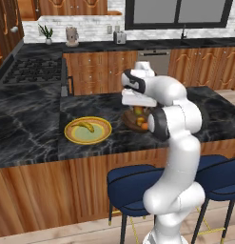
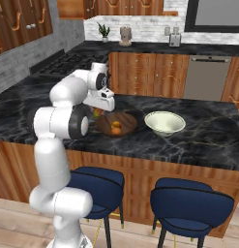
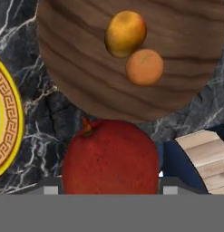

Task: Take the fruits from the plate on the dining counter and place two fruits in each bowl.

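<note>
Round reddish apple [image 3: 111, 156], pinched between the fingers [image 3: 51, 190], hangs beside the dark wooden bowl [image 3: 77, 68], which holds two fruits; presumably bound for the cream bowl [image 2: 164, 122].

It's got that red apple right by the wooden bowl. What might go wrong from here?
1. The wooden bowl already holds two fruits. If the apple in the gripper drops there, the count is wrong; it likely belongs in the cream bowl.
2. The apple looks wide between the fingertips, so it could slip on the way across the counter.
3. The banana lies flat on the plate, probably an awkward pick.
</note>
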You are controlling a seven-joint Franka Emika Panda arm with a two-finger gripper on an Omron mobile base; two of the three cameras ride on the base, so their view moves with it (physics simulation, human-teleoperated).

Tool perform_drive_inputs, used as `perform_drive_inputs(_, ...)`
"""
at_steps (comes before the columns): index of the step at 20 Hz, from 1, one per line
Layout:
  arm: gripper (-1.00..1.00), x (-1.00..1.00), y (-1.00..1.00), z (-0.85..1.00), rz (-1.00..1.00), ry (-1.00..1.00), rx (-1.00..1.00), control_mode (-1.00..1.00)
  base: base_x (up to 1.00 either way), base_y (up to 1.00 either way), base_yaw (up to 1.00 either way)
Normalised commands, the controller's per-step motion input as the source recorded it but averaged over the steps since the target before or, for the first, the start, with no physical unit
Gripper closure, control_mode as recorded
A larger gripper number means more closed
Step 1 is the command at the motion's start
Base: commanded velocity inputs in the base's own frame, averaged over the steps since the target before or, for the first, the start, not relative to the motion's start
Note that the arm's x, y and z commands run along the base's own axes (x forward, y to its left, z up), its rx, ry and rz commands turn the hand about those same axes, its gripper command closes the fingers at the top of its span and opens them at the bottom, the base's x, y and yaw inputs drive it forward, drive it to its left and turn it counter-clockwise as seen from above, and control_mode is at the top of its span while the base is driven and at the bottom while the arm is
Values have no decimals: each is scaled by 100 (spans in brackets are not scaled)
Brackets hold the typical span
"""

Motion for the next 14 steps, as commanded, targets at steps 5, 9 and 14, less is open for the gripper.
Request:
perform_drive_inputs(5, 100, 19, -100, 1, -15, 17, 0, -100, 0, 0, 0)
perform_drive_inputs(9, 100, 31, -100, 0, -14, 11, 0, -100, 0, 0, 0)
perform_drive_inputs(14, 100, 29, -99, -20, -8, -12, -4, -100, 0, 0, 0)
